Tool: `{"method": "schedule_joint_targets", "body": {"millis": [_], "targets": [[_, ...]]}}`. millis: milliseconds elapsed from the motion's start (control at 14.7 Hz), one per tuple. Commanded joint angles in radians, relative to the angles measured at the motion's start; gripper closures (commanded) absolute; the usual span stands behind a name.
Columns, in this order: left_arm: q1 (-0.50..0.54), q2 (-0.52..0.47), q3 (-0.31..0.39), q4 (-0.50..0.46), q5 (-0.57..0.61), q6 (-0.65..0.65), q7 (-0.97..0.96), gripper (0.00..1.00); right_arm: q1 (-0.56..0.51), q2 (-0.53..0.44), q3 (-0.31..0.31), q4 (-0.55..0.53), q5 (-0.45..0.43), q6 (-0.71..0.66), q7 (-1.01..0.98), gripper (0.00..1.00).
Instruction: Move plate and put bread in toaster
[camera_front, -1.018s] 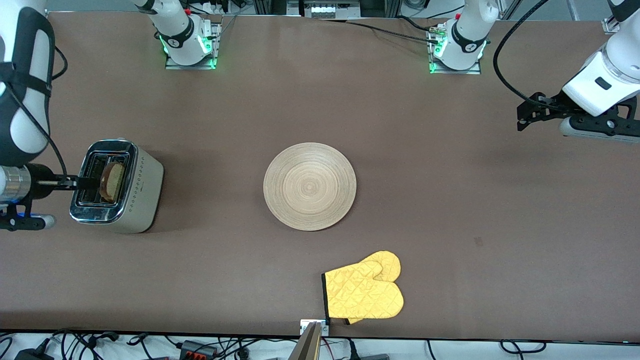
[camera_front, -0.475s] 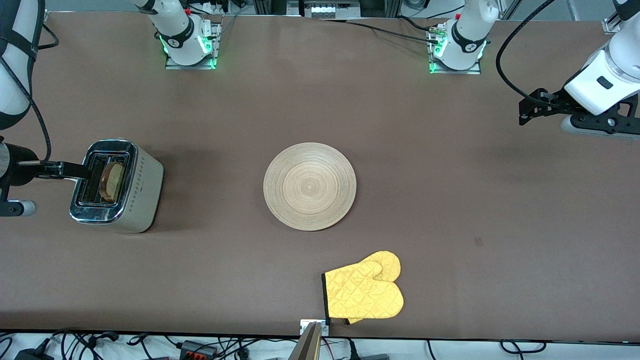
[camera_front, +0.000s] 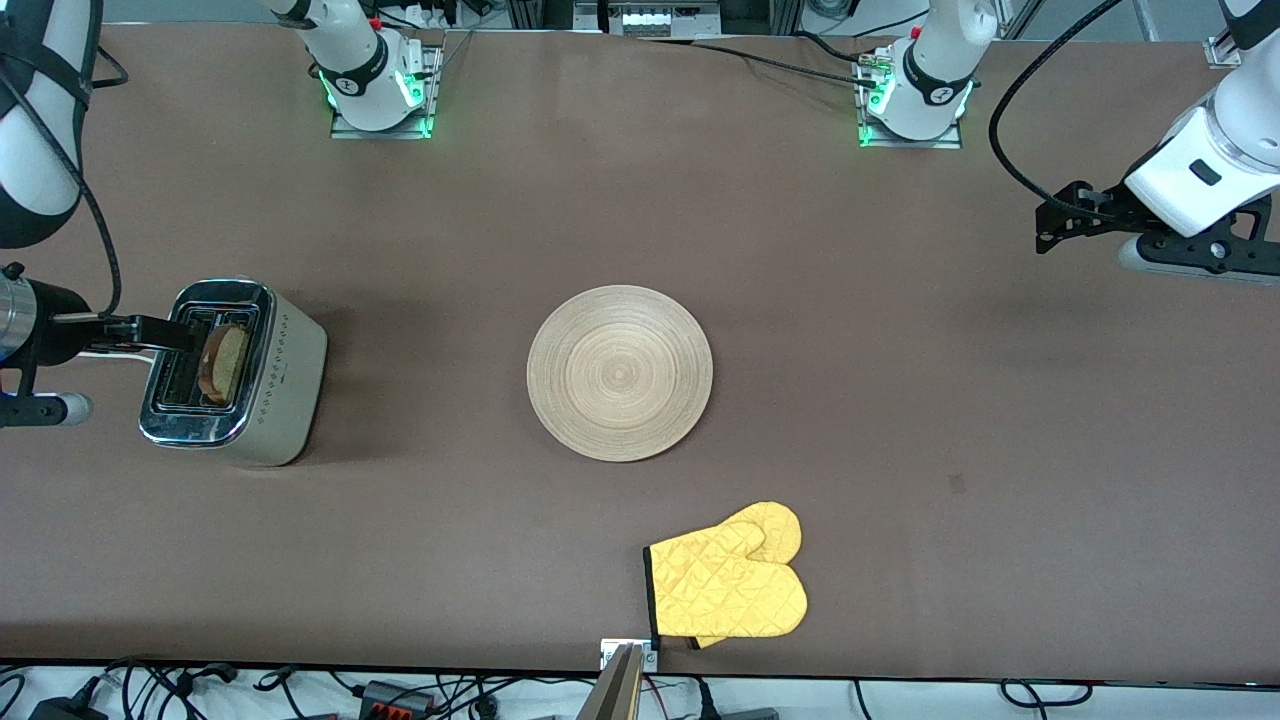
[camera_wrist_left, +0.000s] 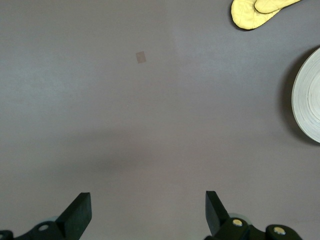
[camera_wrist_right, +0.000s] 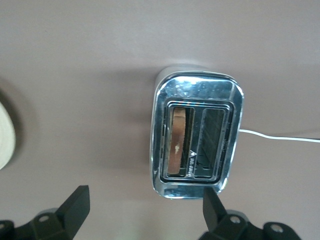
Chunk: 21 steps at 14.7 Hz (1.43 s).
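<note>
Even, diffuse overhead light w/ no hard shadows. Soft dark patch on the matte brown table (camera_front: 900, 400) beside the beige chrome-topped toaster (camera_front: 285, 385); thin crescent shadow along the round pale-wood plate (camera_wrist_left: 310, 100) in left wrist view. Chrome top throws bright glare in right wrist view. Green LED glow at both arm bases. Front view crisp; wrist views softer, esp. the nearby black fingertips (camera_wrist_right: 75, 205).
</note>
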Motion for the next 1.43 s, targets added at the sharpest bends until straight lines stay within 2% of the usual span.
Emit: {"method": "schedule_joint_targets", "body": {"millis": [0,204,339,543,679,1018,1154,1357], "targets": [[0.004,0.005,-0.008,0.028,0.010,-0.025,-0.005,0.00,0.015,-0.013,-0.012,0.007,-0.028,-0.017,0.024,0.00],[0.003,0.007,-0.009,0.028,0.013,-0.019,-0.006,0.00,0.031,-0.066,-0.033,-0.043,-0.025,-0.008,0.111,0.00],[0.004,0.007,-0.009,0.028,0.012,-0.017,-0.006,0.00,0.035,-0.184,-0.032,-0.199,-0.026,0.045,0.177,0.00],[0.004,0.010,-0.008,0.028,0.015,-0.004,-0.008,0.00,0.028,-0.376,0.002,-0.487,-0.020,0.269,0.235,0.00],[0.004,0.016,-0.008,0.028,0.015,0.019,-0.010,0.00,0.024,-0.453,0.010,-0.579,-0.020,0.339,0.239,0.00],[0.003,0.030,-0.008,0.030,0.016,0.056,-0.011,0.00,0.024,-0.539,0.008,-0.691,-0.026,0.389,0.244,0.00],[0.003,0.028,-0.008,0.030,0.016,0.055,-0.010,0.00,0.025,-0.538,0.008,-0.691,-0.025,0.386,0.242,0.00],[0.003,0.028,-0.008,0.030,0.016,0.055,-0.010,0.00,0.028,-0.474,0.008,-0.630,-0.031,0.370,0.235,0.00]]}}
